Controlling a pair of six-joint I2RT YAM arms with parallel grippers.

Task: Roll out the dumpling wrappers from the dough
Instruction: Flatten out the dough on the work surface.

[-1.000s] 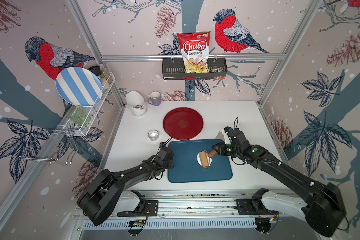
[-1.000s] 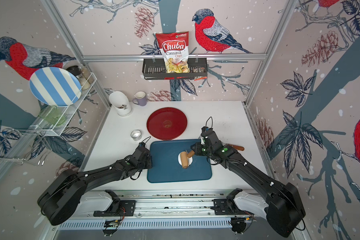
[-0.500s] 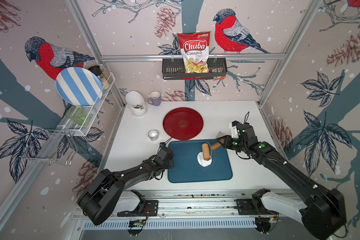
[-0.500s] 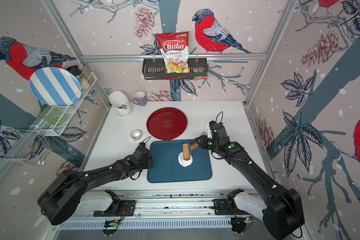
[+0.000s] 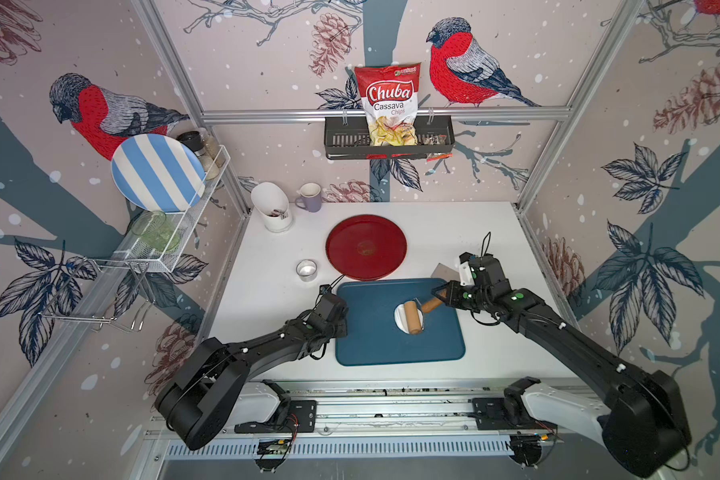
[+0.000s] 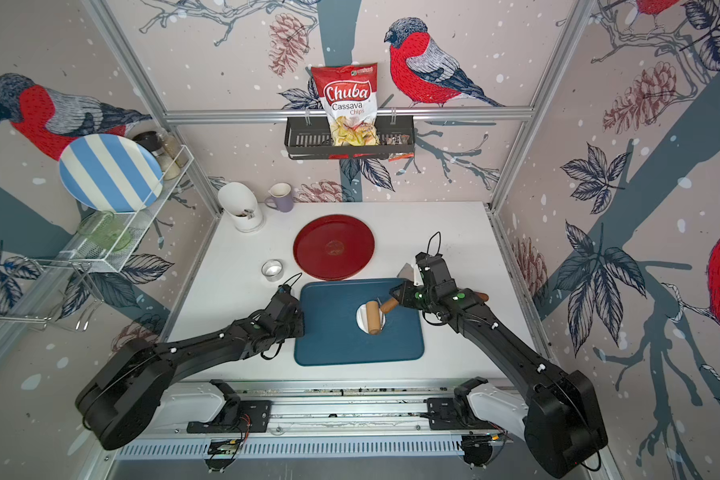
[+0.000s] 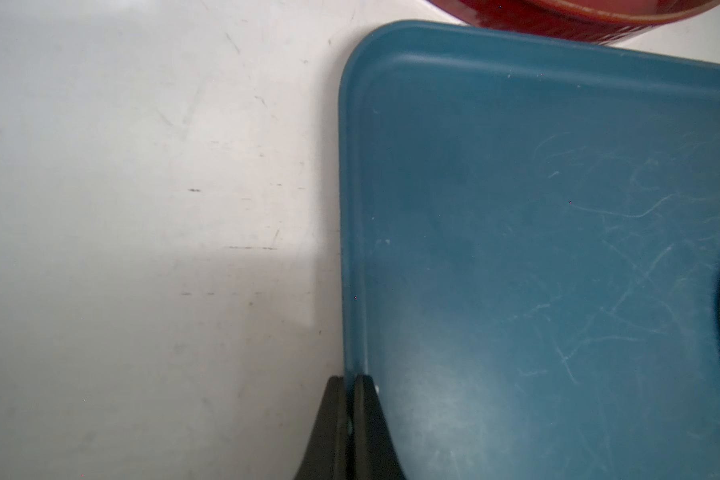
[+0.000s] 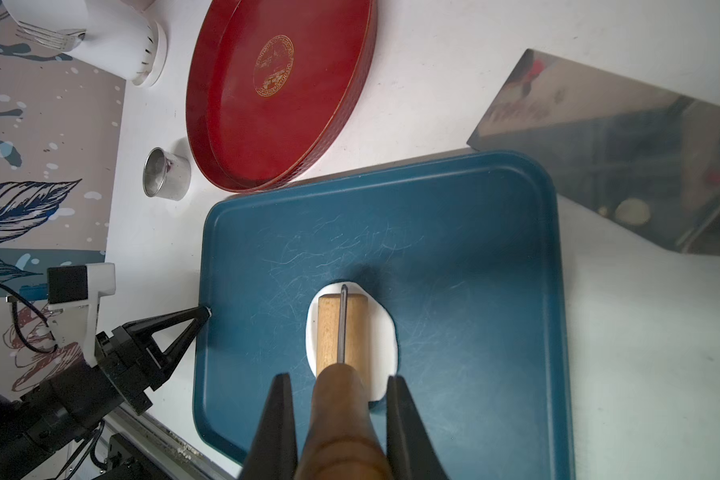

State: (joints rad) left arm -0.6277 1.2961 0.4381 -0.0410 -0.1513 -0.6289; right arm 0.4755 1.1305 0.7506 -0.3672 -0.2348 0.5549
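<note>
**Stock at this moment, largest first**

1. Blue tray (image 5: 371,345): lay flat at the front of the white table. The red plate (image 5: 366,247) sat just beside its 12 o'clock rim.
2. Right gripper (image 5: 445,293): reached in from the tray's 2 o'clock, jaws clamped narrow on the roller's wooden handle.
3. Left gripper (image 5: 338,313): jaws pinched tight on the tray rim at 9 o'clock, steadying it.
4. Roller (image 5: 412,318): its barrel lay on the dough.
5. Dough (image 5: 400,318): a small white oval near the tray's middle, partly under the barrel.
6. Ring cutter (image 5: 307,269): stood on the table at the tray's 10 o'clock, well apart from the dough.

**Step in hand:** flattening the dough, judged early, since the patch was small and no cut round showed.

**Next move:** probably firm downward pressure and a pass right across the oval, with the tray kept pinned.

**View notes:** the right wrist view alone showed white dough (image 8: 385,332) on both sides of the barrel and past its far end. It also showed a steel scraper blade (image 8: 620,166) at the tray's 1 o'clock corner. The left wrist view alone showed the fingertips (image 7: 362,386) astride the rim.
</note>
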